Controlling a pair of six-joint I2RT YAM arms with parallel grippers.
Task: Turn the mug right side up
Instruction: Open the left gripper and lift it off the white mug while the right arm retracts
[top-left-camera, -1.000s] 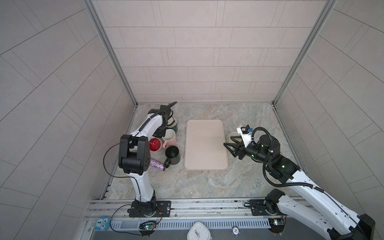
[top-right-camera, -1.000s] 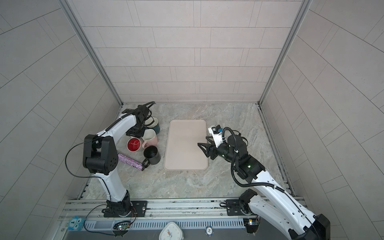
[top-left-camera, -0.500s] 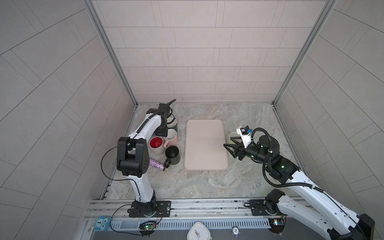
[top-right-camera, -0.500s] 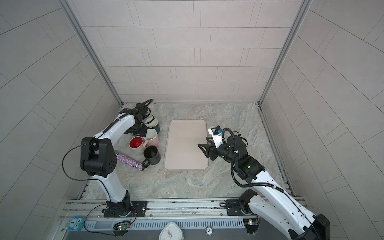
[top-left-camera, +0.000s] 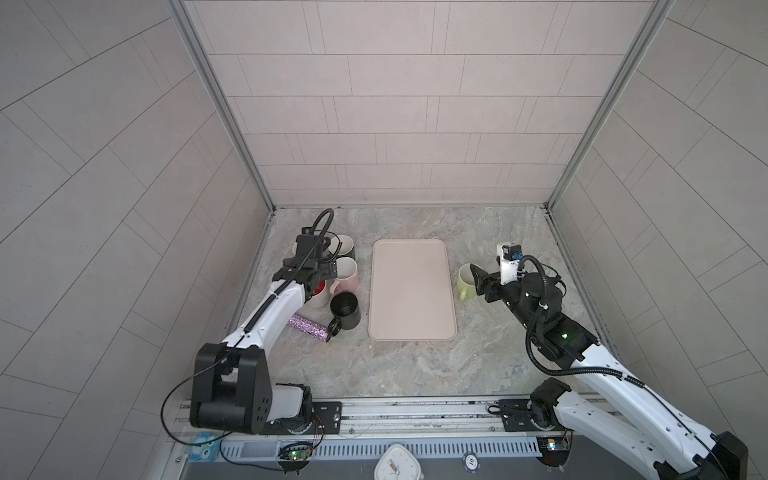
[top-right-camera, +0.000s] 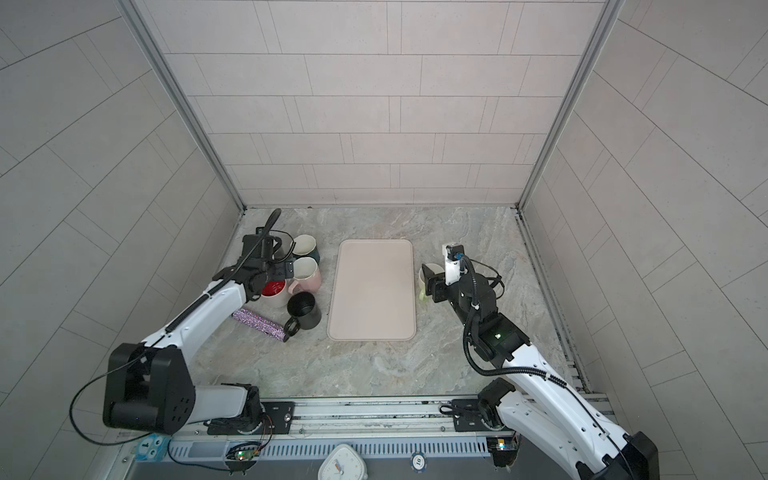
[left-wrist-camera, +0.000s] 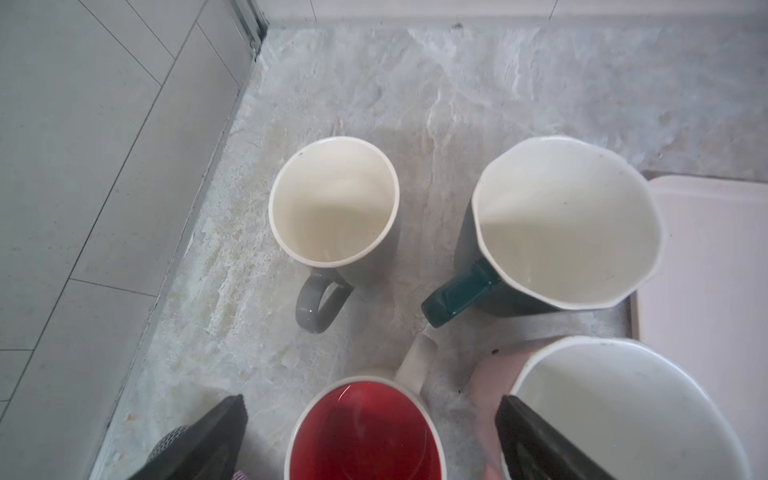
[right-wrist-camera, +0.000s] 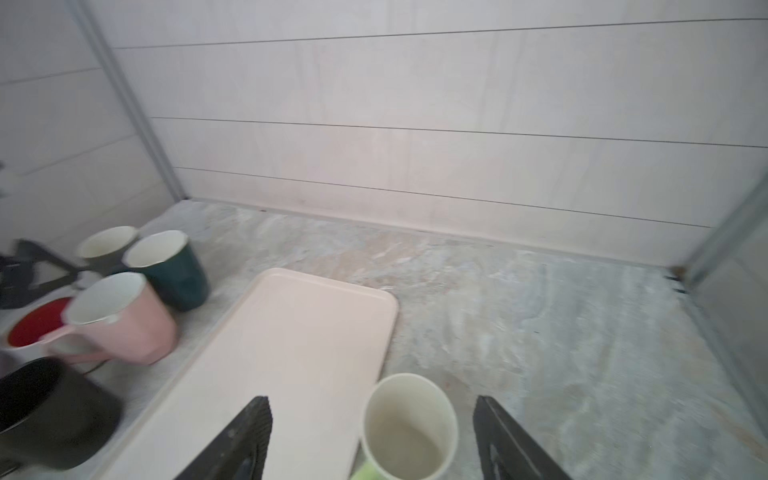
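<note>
Your right gripper stands wide, flanking the green mug with gaps on both sides. Mug upright, cream inside, at 3 o'clock of the tray; handle cropped in wrist view. Left gripper wide over the glossy red mug, mug's near rim cut off.

White arms with black joints, looped black cables, dark ribbed gripper fingers.
</note>
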